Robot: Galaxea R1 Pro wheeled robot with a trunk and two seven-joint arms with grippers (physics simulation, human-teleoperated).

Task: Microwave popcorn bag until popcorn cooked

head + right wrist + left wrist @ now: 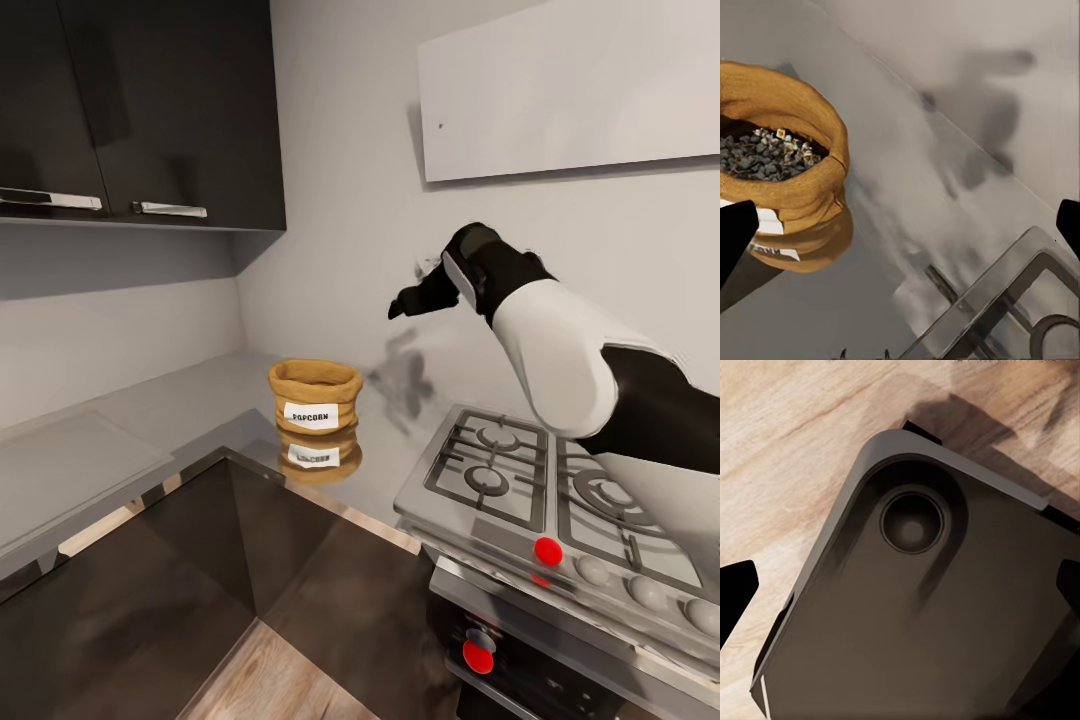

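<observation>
While the popcorn bag (pixel 315 397), labelled "POPCORN", is sitting on the bench (pixel 200 400) beside the hob (pixel 560 480), my right jaws (pixel 425 297) are hovering spread open and empty above it.

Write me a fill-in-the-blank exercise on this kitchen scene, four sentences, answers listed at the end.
1. The white label on the popcorn bag reads ____.
2. The bag stands on the shiny grey ____.
3. The right claw hangs in the air, holding ____.
4. In the head view, the gas hob lies to the ____ of the bag.

Missing words: POPCORN; countertop; nothing; right
</observation>
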